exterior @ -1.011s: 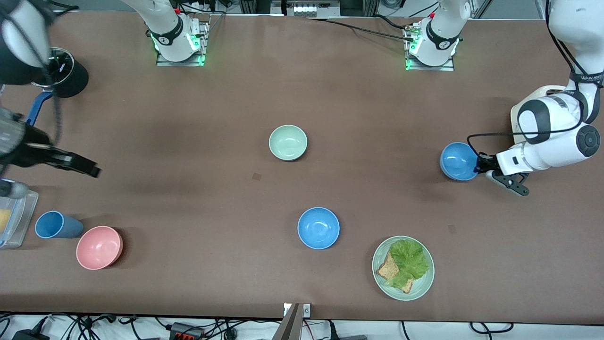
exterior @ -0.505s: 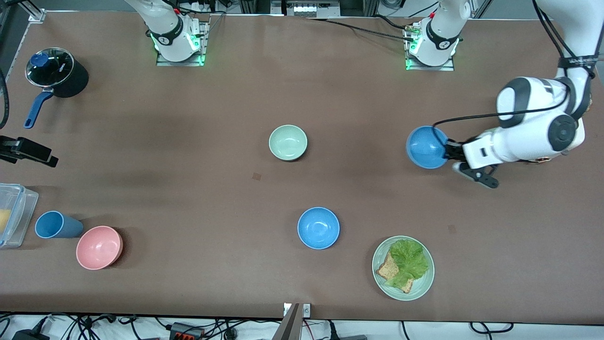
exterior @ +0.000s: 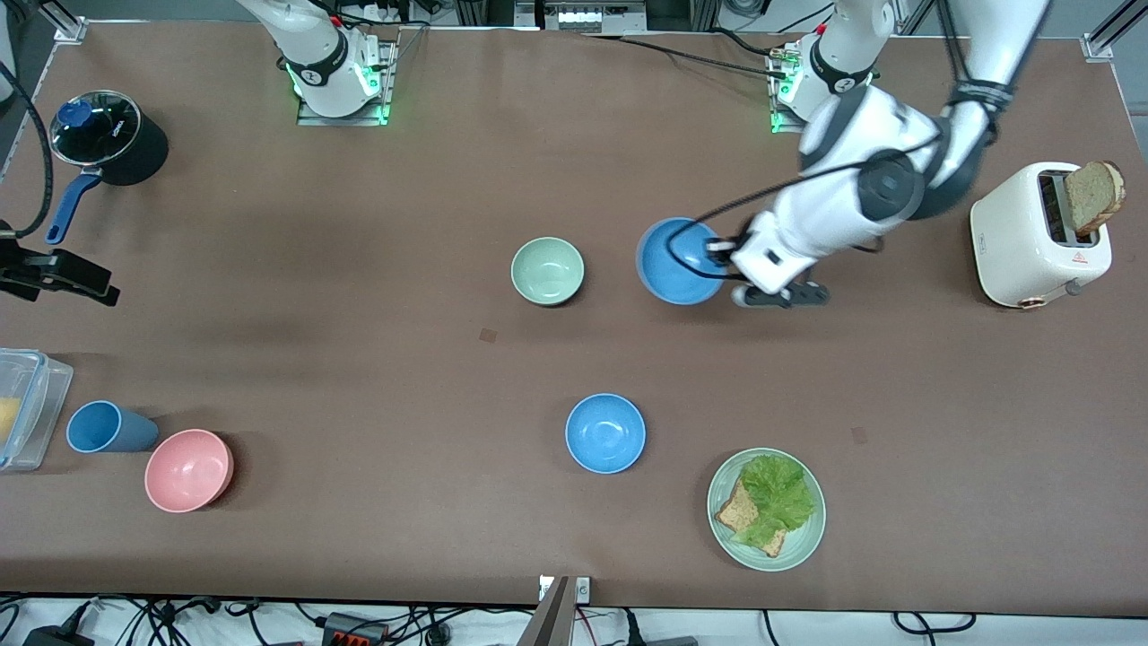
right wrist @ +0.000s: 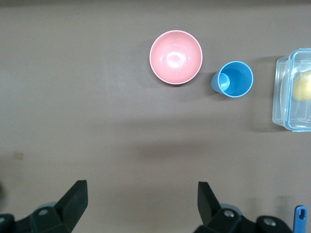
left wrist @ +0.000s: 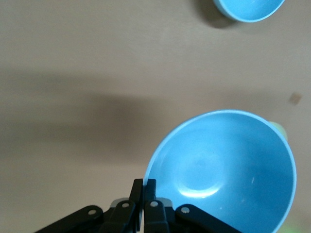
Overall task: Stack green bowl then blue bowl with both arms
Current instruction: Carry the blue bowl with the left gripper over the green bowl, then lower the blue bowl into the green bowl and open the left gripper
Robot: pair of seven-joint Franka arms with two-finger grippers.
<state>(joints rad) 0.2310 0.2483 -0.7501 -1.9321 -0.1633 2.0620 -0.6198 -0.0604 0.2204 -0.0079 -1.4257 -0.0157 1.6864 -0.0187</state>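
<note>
A: Where's the blue bowl (exterior: 674,262)?
B: Up over the table (exterior: 359,359), beside the green bowl (exterior: 547,270); the left claw (exterior: 723,260) pinches its rim.
A: How will it handle?
B: Light, stiff and smooth, I'd judge; a thin rim grip could slip, so keep it level.
A: The right claw (exterior: 85,287)?
B: Spread wide, waiting over the table's edge at the right arm's end.
</note>
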